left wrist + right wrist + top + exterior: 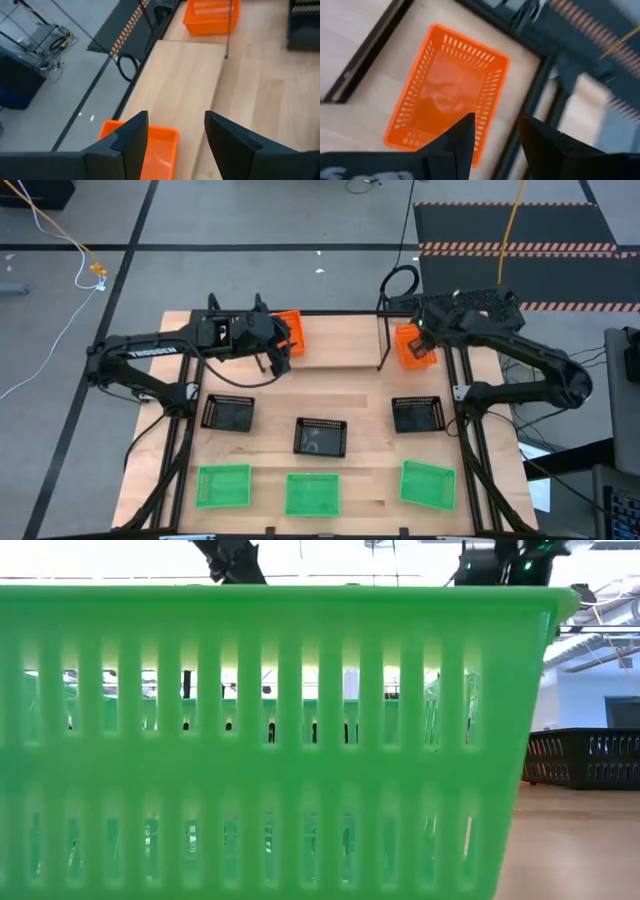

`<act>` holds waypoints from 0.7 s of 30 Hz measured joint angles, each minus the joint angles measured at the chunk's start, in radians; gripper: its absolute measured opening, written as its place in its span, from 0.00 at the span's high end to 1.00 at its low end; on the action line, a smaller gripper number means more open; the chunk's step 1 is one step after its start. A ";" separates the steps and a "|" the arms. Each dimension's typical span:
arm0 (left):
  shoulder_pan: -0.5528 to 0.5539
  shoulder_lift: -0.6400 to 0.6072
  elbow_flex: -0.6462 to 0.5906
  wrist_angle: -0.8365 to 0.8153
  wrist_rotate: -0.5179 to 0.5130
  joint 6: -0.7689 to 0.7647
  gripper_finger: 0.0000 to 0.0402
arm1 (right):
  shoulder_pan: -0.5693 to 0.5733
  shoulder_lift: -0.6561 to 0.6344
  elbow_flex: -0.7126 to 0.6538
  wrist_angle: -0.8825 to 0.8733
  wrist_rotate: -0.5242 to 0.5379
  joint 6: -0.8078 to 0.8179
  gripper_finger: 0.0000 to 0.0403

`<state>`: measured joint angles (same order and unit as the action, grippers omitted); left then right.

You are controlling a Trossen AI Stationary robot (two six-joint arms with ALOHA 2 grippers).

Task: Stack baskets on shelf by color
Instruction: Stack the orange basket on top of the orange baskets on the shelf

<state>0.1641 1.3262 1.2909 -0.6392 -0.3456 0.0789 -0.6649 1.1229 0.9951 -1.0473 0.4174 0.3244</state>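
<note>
Three baskets (223, 485) (312, 493) (428, 484) lie in a row along the lower edge of the table (345, 385). Three more (228, 413) (321, 436) (416, 414) form a row above them. Two baskets (288, 333) (412, 346) sit at upper left and upper right, the left one on the shelf (381, 330).

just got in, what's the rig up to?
Sorting baskets by colour, early on. The left tool hovers open over an orange basket at the table's far edge. The right tool is open above another orange basket by the far right corner. Three black baskets and three green baskets sit untouched in rows.
</note>
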 joint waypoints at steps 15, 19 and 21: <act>-0.059 0.001 -0.038 -0.050 -0.066 0.024 0.51 | -0.299 0.222 -0.058 0.178 -0.236 -0.030 0.64; -0.060 0.001 -0.038 -0.042 -0.066 0.024 0.51 | -0.300 0.250 -0.059 0.198 -0.200 -0.006 0.64; -0.060 0.001 -0.038 -0.041 -0.072 0.024 0.51 | -0.299 0.260 -0.058 0.226 -0.184 0.015 0.64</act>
<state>0.1043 1.3270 1.2533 -0.6798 -0.4176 0.1025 -0.9639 1.3829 0.9371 -0.8216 0.2334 0.3394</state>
